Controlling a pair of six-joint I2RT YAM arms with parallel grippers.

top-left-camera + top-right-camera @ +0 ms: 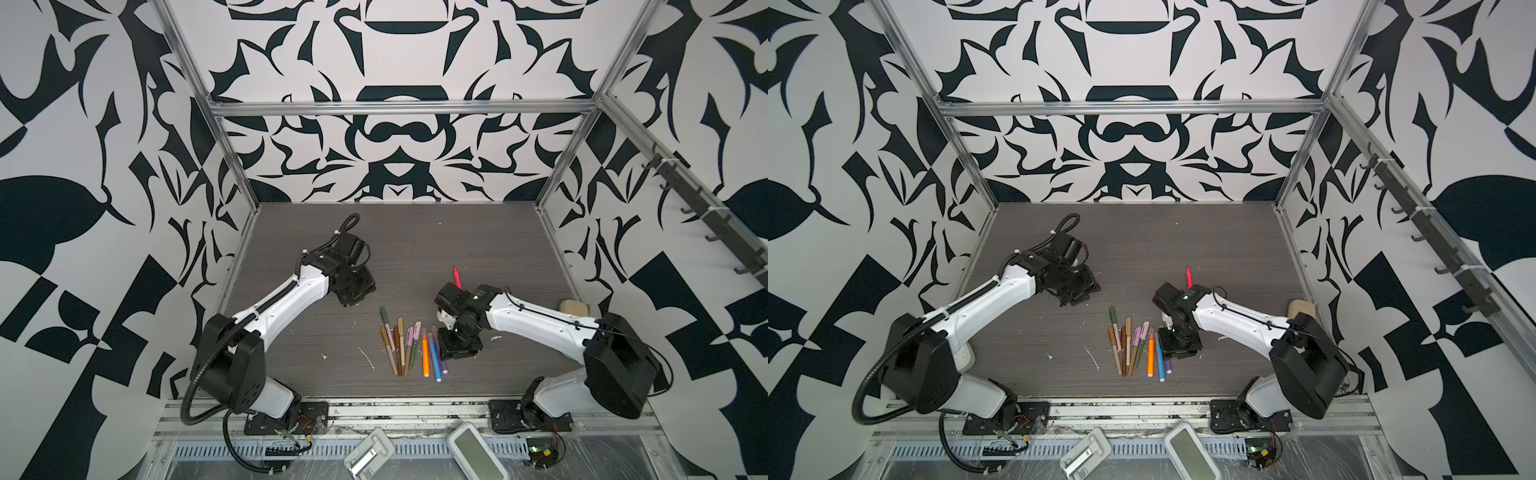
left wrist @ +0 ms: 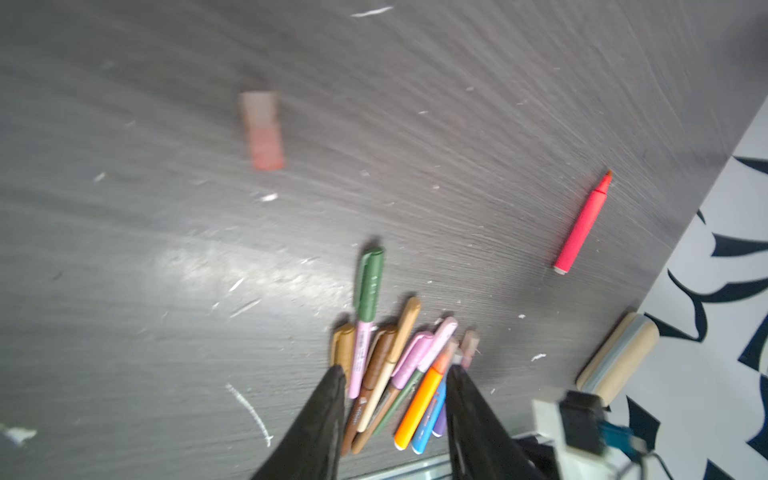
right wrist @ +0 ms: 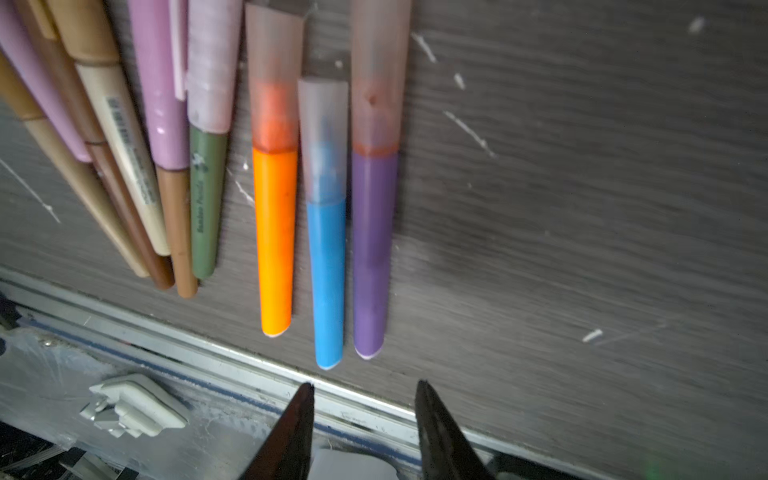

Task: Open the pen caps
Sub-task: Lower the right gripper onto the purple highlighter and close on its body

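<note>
Several capped pens (image 1: 405, 349) lie bunched near the table's front edge. At the bunch's right side the orange pen (image 3: 274, 237), blue pen (image 3: 327, 282) and purple pen (image 3: 372, 249) each wear a translucent cap (image 3: 323, 124). A pink-red pen (image 2: 582, 224) lies apart with its tip bare, and a loose pinkish cap (image 2: 262, 131) lies blurred on the bare table. My left gripper (image 2: 397, 370) hangs open and empty behind the bunch (image 2: 386, 365). My right gripper (image 3: 365, 386) is open above the purple pen, nothing between its fingers.
A beige block (image 1: 573, 307) sits at the table's right edge by the wall. The metal front rail (image 3: 208, 345) runs just past the pens' ends. Two white devices (image 1: 478, 451) lie in front of the rail. White scraps (image 1: 368, 359) dot the tabletop.
</note>
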